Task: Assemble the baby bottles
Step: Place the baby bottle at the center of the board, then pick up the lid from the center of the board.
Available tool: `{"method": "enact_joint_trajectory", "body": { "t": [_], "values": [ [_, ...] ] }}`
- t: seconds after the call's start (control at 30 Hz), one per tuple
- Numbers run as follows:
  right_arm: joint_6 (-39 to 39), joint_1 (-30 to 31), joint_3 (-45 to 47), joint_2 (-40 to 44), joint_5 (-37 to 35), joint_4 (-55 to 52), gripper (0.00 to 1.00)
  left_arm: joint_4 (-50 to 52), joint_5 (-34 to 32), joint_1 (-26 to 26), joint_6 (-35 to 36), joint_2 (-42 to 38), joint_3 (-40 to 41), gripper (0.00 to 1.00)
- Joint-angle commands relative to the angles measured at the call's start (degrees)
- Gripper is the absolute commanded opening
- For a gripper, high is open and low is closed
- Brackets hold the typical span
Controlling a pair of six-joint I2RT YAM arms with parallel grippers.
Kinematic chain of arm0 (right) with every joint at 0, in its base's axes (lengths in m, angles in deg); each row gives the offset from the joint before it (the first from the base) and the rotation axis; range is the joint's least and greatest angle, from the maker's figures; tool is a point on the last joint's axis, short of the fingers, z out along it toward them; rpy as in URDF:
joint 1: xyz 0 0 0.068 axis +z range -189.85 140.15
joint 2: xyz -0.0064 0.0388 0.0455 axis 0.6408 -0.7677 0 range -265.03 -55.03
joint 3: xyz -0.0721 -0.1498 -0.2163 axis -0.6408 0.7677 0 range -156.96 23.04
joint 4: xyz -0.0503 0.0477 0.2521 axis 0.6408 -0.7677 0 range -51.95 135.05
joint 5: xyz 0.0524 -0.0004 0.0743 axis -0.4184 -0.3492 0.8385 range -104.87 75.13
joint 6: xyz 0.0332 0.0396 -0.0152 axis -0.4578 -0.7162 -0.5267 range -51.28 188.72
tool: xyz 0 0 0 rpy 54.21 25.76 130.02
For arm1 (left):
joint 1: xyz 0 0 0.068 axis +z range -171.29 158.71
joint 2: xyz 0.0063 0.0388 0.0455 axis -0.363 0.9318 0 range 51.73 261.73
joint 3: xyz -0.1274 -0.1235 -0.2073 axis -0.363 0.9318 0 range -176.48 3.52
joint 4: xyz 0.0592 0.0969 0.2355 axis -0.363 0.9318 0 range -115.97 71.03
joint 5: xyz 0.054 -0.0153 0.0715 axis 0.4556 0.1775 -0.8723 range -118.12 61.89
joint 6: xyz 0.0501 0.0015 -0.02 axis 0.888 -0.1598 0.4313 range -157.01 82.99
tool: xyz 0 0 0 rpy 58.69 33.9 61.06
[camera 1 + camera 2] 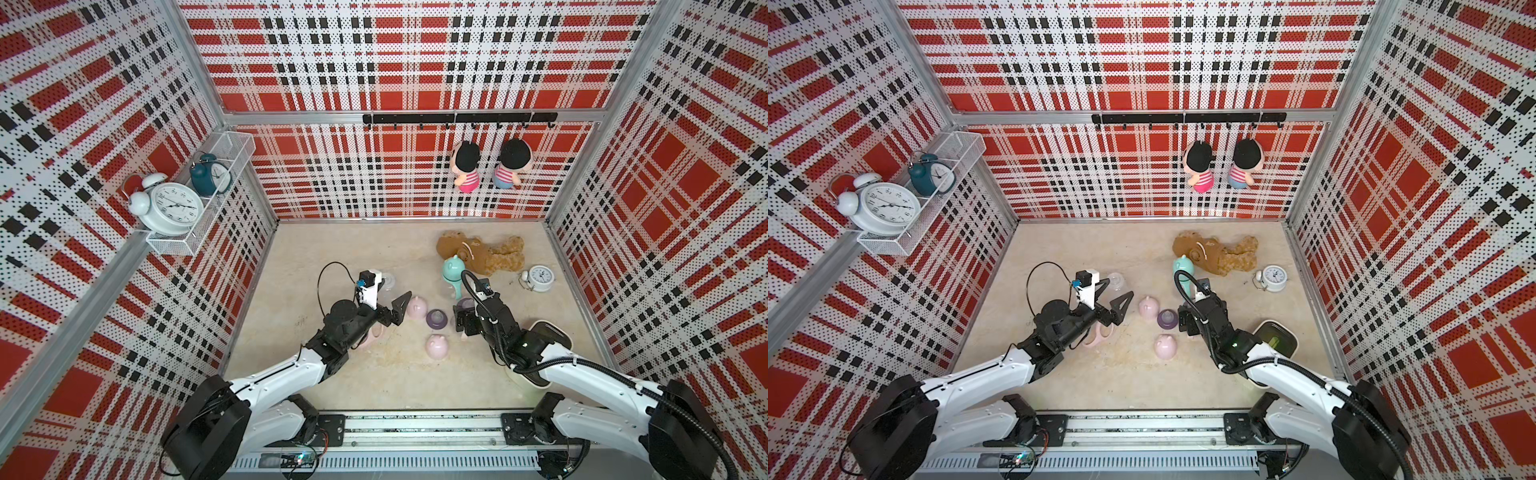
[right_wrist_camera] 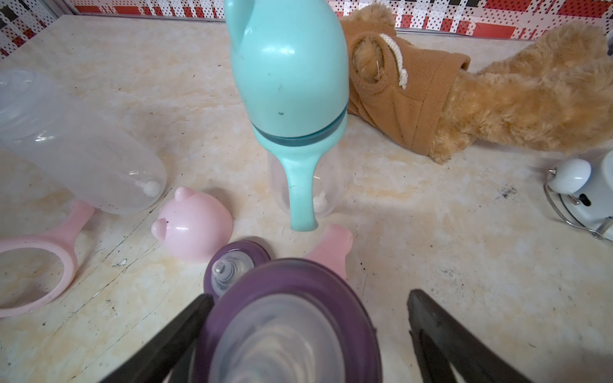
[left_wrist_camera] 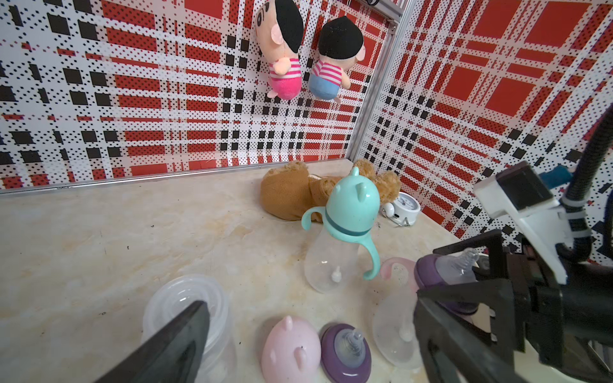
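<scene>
Left tool (image 1: 1117, 291), right tool (image 2: 308, 295): jaws wide.

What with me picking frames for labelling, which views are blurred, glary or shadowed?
Right wrist view: the purple collar sits so near the lens that it blurs; the mint cap is sharp with small glare spots. Left wrist view: the near black finger is soft, the rest crisp. Both top views: even light, faint shadows only.

glossy plastic mint cap (image 2: 292, 73), fuzzy plush bear (image 2: 530, 99)
</scene>
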Motion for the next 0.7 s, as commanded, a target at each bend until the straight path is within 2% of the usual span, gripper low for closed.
{"method": "enact_joint_trajectory", "body": {
  "t": [0.0, 0.17, 0.27, 0.33, 0.47, 0.67],
  "values": [
    [1.5, 0.2, -3.9, 3.3, 0.7, -5.6, 0.95, -0.6, 0.6, 0.4, 0.4, -0.3, -1.4, 0.98],
    [5.0, 0.3, -8.2, 7.1, 7.2, -13.2, 0.93, 0.7, 1.0, 1.8, 0.6, -1.1, -1.6, 0.98],
    [4.9, 0.9, -10.7, 8.3, 14.1, -15.5, 0.92, 1.7, 1.6, 2.9, 0.4, -2.0, -1.7, 0.98],
    [4.5, 2.1, -12.6, 8.2, 14.5, -18.0, 0.91, 2.4, 1.6, 3.4, 0.5, -2.7, -1.5, 0.98],
    [5.1, 4.8, -16.0, 5.0, 19.9, -23.0, 0.91, 3.1, 1.5, 4.0, 0.6, -4.0, -1.1, 0.98],
    [4.2, 14.2, -20.3, -4.1, 14.1, -29.1, 0.91, 3.8, 1.4, 4.7, 0.6, -4.3, -1.1, 0.98]
  ]
}}
